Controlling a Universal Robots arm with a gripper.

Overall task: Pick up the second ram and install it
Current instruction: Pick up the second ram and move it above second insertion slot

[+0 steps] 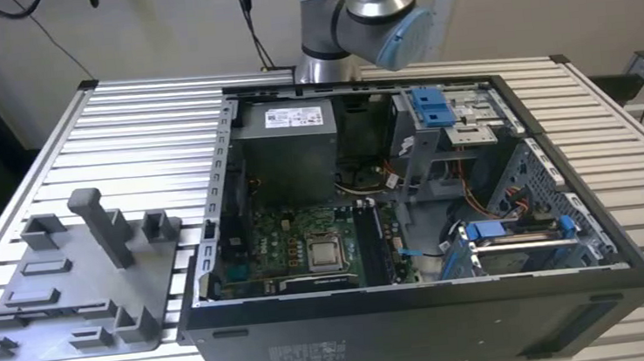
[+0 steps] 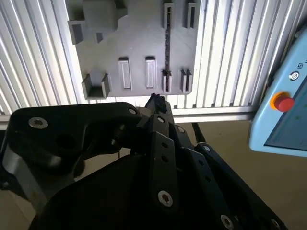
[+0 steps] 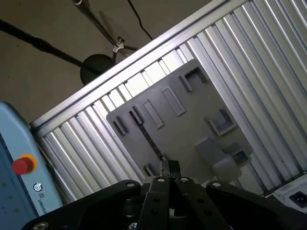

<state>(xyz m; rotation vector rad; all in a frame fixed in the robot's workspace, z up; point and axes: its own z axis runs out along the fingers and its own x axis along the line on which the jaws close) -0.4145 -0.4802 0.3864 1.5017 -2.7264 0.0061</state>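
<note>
The gripper (image 2: 156,103) is hanging in the air above the table (image 1: 143,135), its 2 fingers looking pressed together with nothing between them. In the first wrist view (image 3: 169,168) the dark tips are showing side by side with hardly a slit between.

The second ram (image 2: 167,48) is sitting in the grey tray (image 2: 139,38). It is standing on edge as 1 thin dark line, running between 2 pairs of small upright slot posts. In the first wrist view the same dark stick (image 3: 149,139) is crossing the tray (image 3: 192,120) slantwise. The gripper is well apart from it and touching neither the ram nor the tray.

In the exterior view, the tray (image 1: 86,289) is lying on the slatted table at the exterior view's left, in the lower left of the frame, with 1 tall grey post (image 1: 99,226) rising from it. Just beside it, toward the middle, the open black computer case (image 1: 426,298) is lying on its side. The green motherboard (image 1: 293,244) is showing inside, and blue drive clips (image 1: 438,105) are sitting toward the case's upper right. The arm (image 1: 360,19) is rising at the top centre of the frame, behind the case.

A pale blue pendant (image 2: 283,110) with a red button (image 2: 283,102) is showing beyond the table's edge in both wrist views.
</note>
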